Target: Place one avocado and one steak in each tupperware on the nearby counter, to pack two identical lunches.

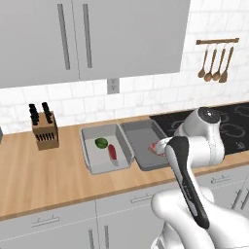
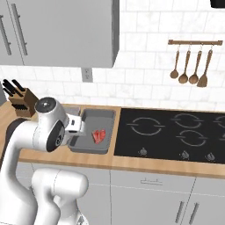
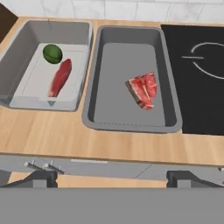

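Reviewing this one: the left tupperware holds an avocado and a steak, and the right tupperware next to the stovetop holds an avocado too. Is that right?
Not quite. The right tupperware holds a steak, not an avocado; the hand view shows it clearly. The rest stands: the left tupperware holds an avocado and a steak, and the right one sits beside the stovetop.

- The bench (image 3: 109,144) looks like light-brown wood with a fine grain, matt.
- Both tupperware (image 3: 89,70) bins look like smooth grey plastic (the left one paler).
- The steak (image 3: 143,91) in the right bin is red with paler streaks; its surface looks rough.
- The stovetop (image 2: 176,132) at the bench's right end is glossy black.
- The knife block (image 1: 45,130) is brown wood.
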